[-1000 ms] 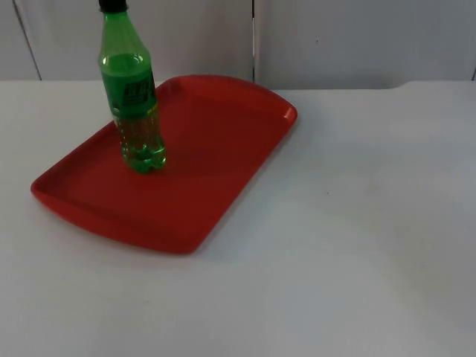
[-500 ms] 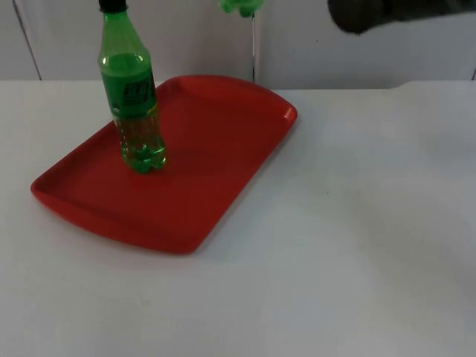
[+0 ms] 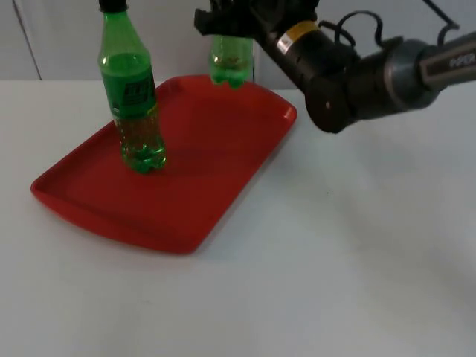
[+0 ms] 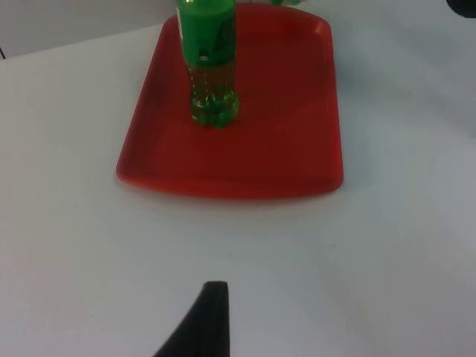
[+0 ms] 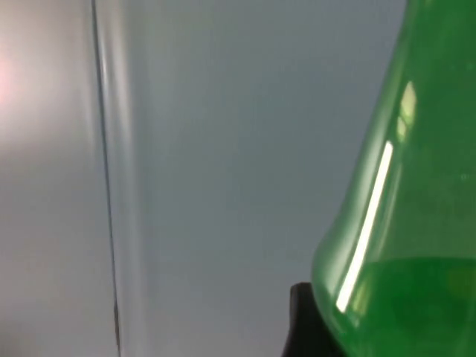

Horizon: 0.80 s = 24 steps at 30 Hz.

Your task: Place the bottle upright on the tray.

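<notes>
A white table (image 3: 357, 245) runs back to the grey wall (image 3: 357, 44). The right gripper (image 3: 227, 26) hangs over the red tray's (image 3: 216, 149) far edge, clenched on a green bottle (image 3: 230, 63), base down and off the tray, top cut off. Left of it a second bottle (image 3: 134, 104) stands upright on the tray. The left gripper (image 4: 204, 320) waits nearer; it is open and empty.

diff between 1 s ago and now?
The right arm has swung in from the upper right; the right gripper holds a second green bottle upright above the red tray's far edge, not yet set down. The first bottle stayed standing on the tray; the tray and left gripper did not move.
</notes>
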Tool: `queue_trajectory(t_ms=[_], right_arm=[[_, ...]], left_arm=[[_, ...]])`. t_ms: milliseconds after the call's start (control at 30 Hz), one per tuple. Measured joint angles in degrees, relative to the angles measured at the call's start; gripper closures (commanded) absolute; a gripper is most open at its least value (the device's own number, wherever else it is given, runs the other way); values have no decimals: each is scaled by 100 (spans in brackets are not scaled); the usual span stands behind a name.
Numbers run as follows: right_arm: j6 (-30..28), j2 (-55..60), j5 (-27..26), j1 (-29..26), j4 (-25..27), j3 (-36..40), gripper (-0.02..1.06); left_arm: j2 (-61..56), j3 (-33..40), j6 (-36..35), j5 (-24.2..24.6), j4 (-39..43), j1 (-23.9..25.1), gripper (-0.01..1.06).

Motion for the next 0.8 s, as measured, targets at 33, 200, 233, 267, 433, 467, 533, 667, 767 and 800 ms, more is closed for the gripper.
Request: queue_trajectory(t_ms=[33,200,233,267,433,467,533,667,767,800], right_arm=[[-12,121,-27,0,0,-94,105],[-12,701,-45,0,0,-744,105],[-12,819,-22,0,0,-899,105],[-12,955,7,0,0,-1093,105],[-12,1364,74,0,0,-1665,105],[-12,1487,117,0,0,-1846,105],[-27,1528,169,0,0,-1920,105],[-210,1576,311,0,0,-1991,105],[-358,1616,358,0,0,-1991,105],[-391,1631,366,0,0,-2002,105]], left_arm=[[0,0,0,0,0,0,0],[0,0,0,0,0,0,0],[0,0,0,0,0,0,0],[0,0,0,0,0,0,0],[0,0,0,0,0,0,0],[0,0,0,0,0,0,0],[0,0,0,0,0,0,0],[0,0,0,0,0,0,0],[0,0,0,0,0,0,0],[0,0,0,0,0,0,0]])
